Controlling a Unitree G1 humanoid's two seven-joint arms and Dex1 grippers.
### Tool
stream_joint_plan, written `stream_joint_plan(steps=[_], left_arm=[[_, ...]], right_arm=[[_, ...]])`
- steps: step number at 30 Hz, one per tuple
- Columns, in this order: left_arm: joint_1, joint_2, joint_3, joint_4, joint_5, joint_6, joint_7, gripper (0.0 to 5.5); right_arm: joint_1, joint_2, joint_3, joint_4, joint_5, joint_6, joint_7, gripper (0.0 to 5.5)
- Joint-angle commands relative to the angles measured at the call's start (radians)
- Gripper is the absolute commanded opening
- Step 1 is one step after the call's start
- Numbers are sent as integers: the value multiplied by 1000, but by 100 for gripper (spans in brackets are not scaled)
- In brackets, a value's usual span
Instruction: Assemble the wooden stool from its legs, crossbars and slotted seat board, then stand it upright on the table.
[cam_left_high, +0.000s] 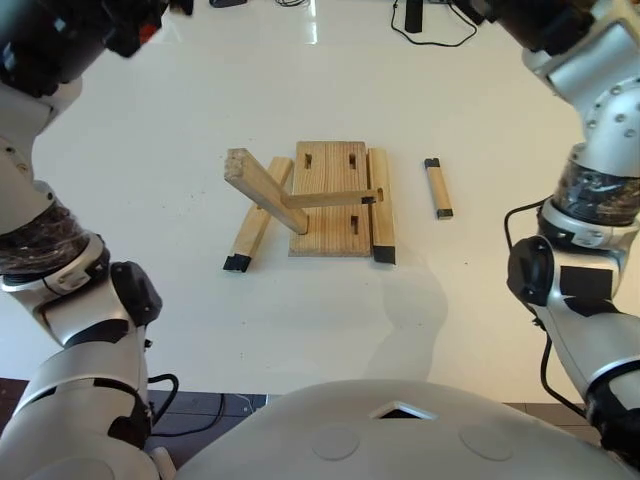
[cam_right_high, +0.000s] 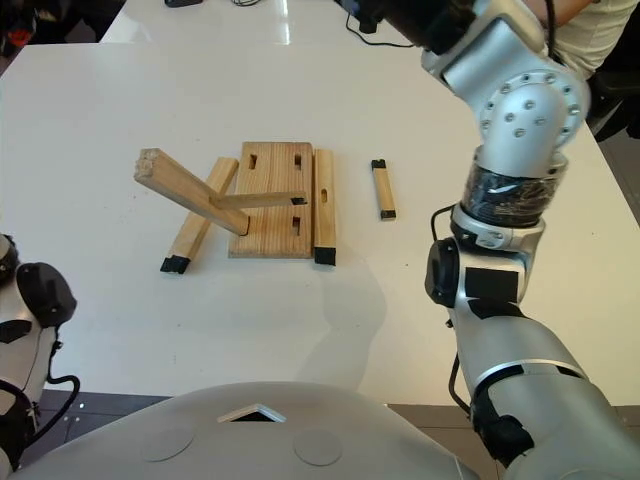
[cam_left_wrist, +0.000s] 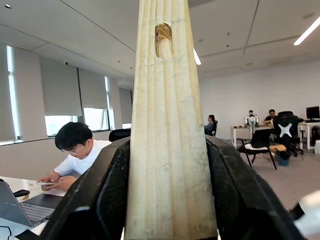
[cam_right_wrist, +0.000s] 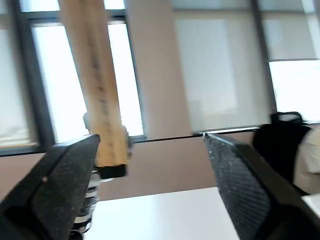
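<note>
The slotted seat board lies flat mid-table. One leg rests along its right edge, another leg lies at its left. A third leg stands tilted over the board's left part, joined to a thin crossbar that runs right across the board. A short crossbar with dark ends lies apart to the right. Both arms rise past the top of the eye views. My left gripper is shut on an upright wooden leg with a hole near its top. My right gripper stands open, with a blurred wooden bar beyond one finger.
The white table has wide bare room around the parts. Black cables and a small device lie at its far edge. A laptop sits on a desk in the room behind.
</note>
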Motion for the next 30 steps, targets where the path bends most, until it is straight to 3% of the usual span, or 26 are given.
stream_joint_plan(steps=[1,6,15,27,30], left_arm=[[76,66,-34,-12,57,-40,-109,203],[144,72,-113,-40,125,-100,-202,203],[178,69,-160,-71,124,-112,-206,203],[212,91,-205,-71,177,-141,-238,203],[211,95,-205,-69,178,-142,-244,203]], right_arm=[[7,-68,10,-28,53,57,75,408],[-8,-87,32,-54,77,81,80,408],[-50,-68,84,-27,37,52,88,408],[-46,-63,88,-26,38,39,102,226],[-37,-78,99,-32,24,39,122,203]])
